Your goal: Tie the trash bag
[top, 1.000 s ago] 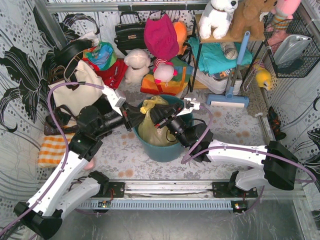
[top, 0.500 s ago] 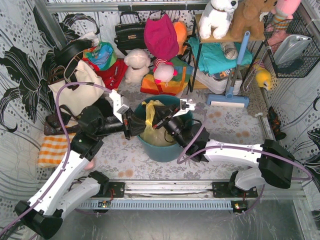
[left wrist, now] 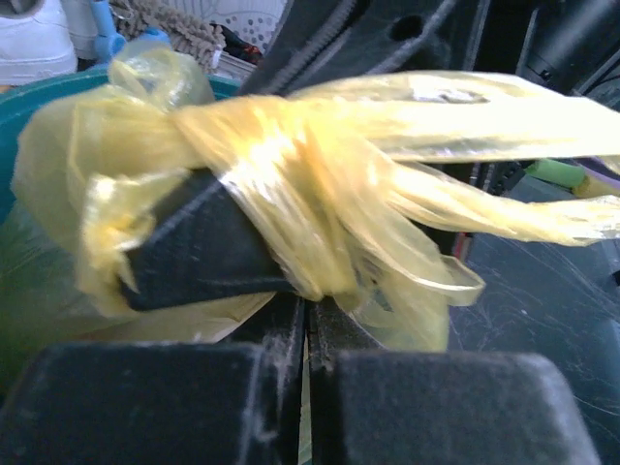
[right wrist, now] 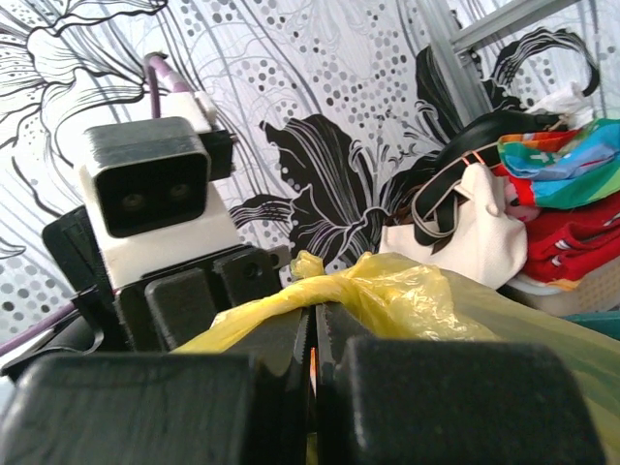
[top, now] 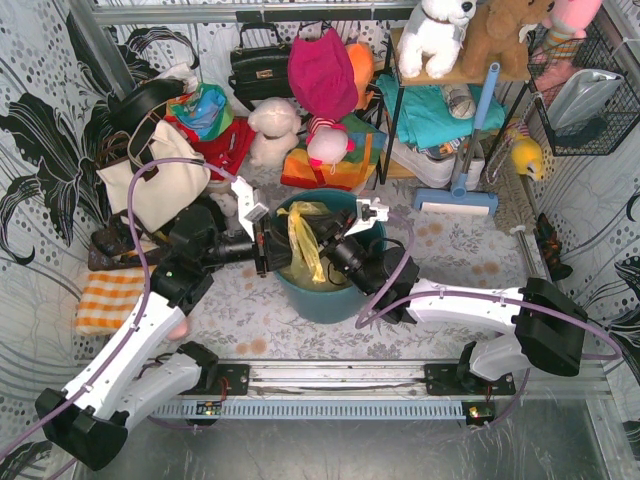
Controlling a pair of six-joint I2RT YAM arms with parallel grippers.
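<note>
The yellow trash bag sits in the teal bin with its top gathered into twisted strands. My left gripper reaches over the bin's left rim. In the left wrist view it is shut, a thin sliver of yellow plastic between the jaws, and the bag's strands wrap round a black finger just ahead. From the right, my right gripper meets it over the bin. It is shut, with a twisted strand of the bag lying across its tips.
Behind the bin lie a white tote, a black handbag, soft toys and colourful cloth. A shelf rack and a blue-handled mop stand at the back right. An orange checked cloth lies on the left.
The left gripper has shifted a little at the bin's rim and stayed closed on the bag. The bag's raised top has come down into a loop between the two grippers.
</note>
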